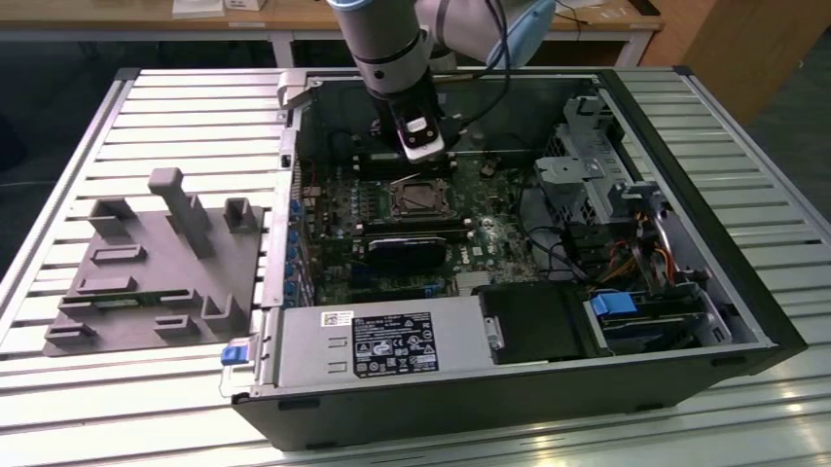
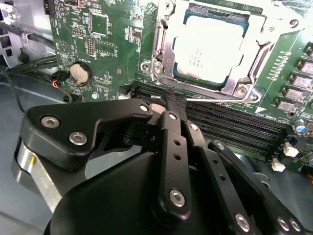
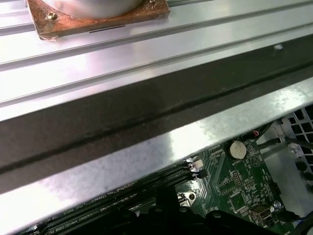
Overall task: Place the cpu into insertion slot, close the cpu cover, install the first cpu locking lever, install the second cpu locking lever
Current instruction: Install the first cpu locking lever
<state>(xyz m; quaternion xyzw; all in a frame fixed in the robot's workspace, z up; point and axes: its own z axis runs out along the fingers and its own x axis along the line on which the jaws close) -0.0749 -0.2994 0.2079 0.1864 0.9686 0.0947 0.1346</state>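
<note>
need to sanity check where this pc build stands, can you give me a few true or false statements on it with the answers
1. The chip sits in the socket. True.
2. The metal cover stands upright, open. False: it lies flat, framing the chip.
3. The gripper hangs outside the case. False: it is inside the case, over the green board, close beside the socket.
4. A round coin battery sits on the green board. True.
</note>
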